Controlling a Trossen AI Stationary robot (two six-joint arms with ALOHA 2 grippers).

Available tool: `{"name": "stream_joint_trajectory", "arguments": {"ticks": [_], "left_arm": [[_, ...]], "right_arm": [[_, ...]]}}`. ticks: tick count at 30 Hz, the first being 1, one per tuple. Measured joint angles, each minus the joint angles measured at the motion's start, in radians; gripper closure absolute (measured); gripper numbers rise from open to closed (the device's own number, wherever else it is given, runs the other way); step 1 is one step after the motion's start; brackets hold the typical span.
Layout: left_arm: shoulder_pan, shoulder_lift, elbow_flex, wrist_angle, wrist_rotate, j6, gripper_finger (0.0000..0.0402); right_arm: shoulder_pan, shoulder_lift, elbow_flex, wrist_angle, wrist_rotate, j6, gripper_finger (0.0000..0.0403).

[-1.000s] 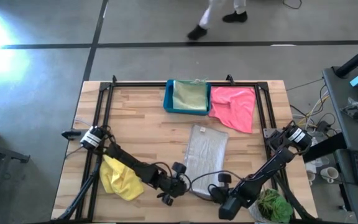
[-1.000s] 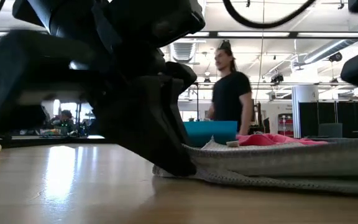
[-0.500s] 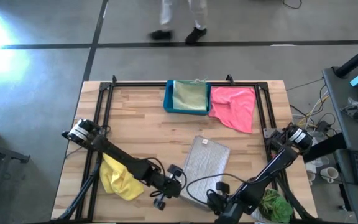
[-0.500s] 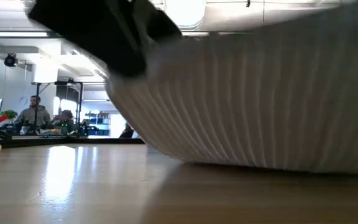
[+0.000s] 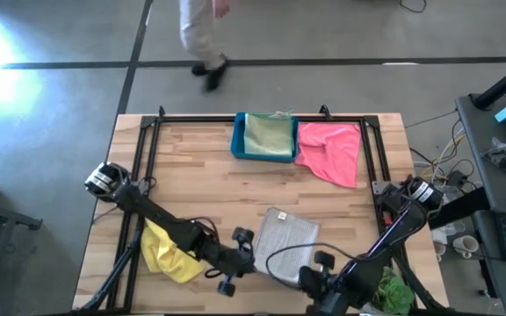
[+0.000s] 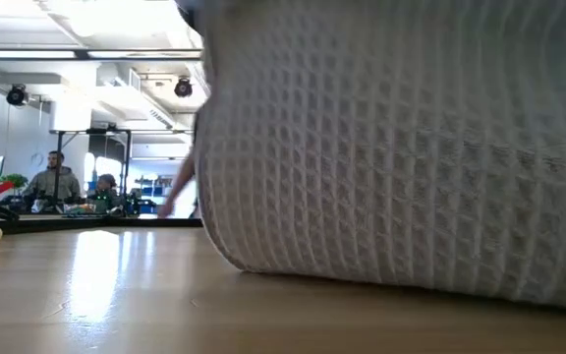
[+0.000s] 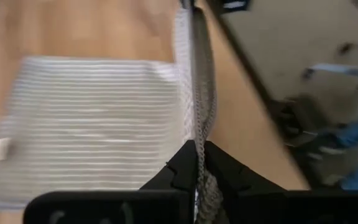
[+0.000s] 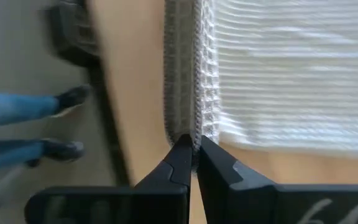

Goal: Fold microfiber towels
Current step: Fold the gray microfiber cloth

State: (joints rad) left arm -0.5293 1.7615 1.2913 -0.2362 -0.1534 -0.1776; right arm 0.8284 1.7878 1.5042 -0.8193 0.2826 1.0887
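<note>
Waffle-weave light grey towel (image 5: 286, 241) lies at the near middle of the wooden table (image 5: 200, 189), one of four towels; left gripper (image 7: 197, 163) and right gripper (image 8: 192, 154) each pinch its near edge; pale sage green towel (image 5: 268, 134) fills the one blue bin (image 5: 237, 140); pink towel (image 5: 332, 151) beside it; yellow towel (image 5: 167, 252) and green potted plant sit apart.

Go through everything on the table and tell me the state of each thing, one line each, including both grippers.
Light grey towel: partly folded, near edge lifted, pinched by both grippers.
Left gripper: shut on the grey towel's edge.
Right gripper: shut on the same edge.
Pink towel: spread loosely, unfolded, beside the bin.
Pale sage green towel: lying inside the blue bin.
Yellow towel: crumpled under the left arm.
Green potted plant: standing at the table's near right corner.
</note>
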Motion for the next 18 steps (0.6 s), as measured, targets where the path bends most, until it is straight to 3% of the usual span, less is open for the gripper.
{"name": "stream_joint_trajectory", "arguments": {"ticks": [9,18], "left_arm": [[0.132,0.009,-0.029,0.001,-0.11,-0.001,0.0394],[0.259,0.065,-0.044,0.003,-0.113,0.0,0.0394]], "right_arm": [[-0.09,0.0,-0.019,-0.299,0.033,0.202,0.0394],[-0.196,0.0,-0.122,-0.33,0.03,0.258,0.0394]]}}
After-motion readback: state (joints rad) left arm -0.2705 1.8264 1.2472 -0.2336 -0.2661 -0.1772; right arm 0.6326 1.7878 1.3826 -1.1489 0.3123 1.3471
